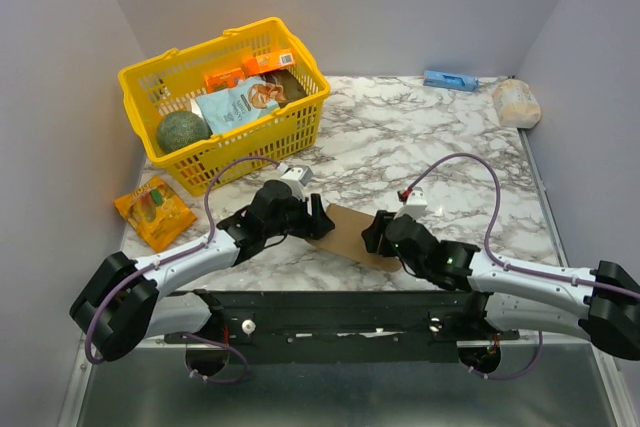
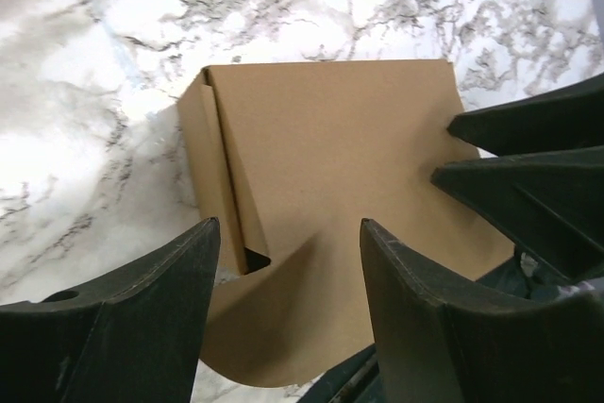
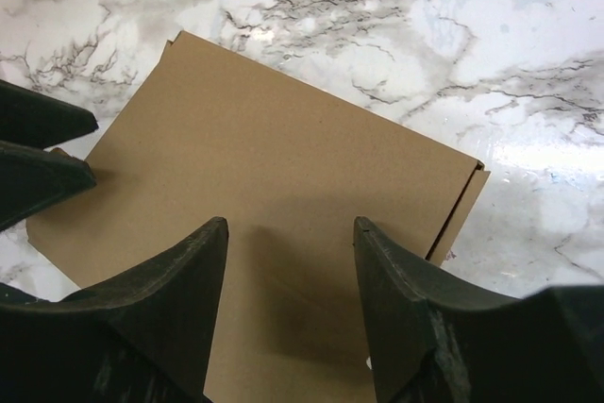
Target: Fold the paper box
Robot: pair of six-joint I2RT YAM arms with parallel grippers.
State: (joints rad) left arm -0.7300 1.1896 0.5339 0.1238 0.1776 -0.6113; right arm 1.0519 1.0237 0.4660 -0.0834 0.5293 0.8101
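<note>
**Pin one end, fold at the other**

Start from the left gripper: jaws spread wide, clamped on nothing, poised low over the paper box, close to a narrow, already creased side flap at its left end. Lower one finger onto the flat panel beside that crease, not onto the flap itself.

Mirror this with the right gripper, likewise parted and empty, hanging over the opposite end (tips showing at the box's right edge in the left wrist view; touching or not, impossible to say).

Probably best to press down with one arm and fold with the other, never raising both ends together. Slip a fingertip under a free edge slowly: light cardboard, lying flat on a smooth marble table, likely to skate away. Bend along the die-cut crease, not across the panel.

Mind the front edge of the table, near the box and between the two arms. No obstacle from the yellow basket or the orange packet, both well apart to the left.
</note>
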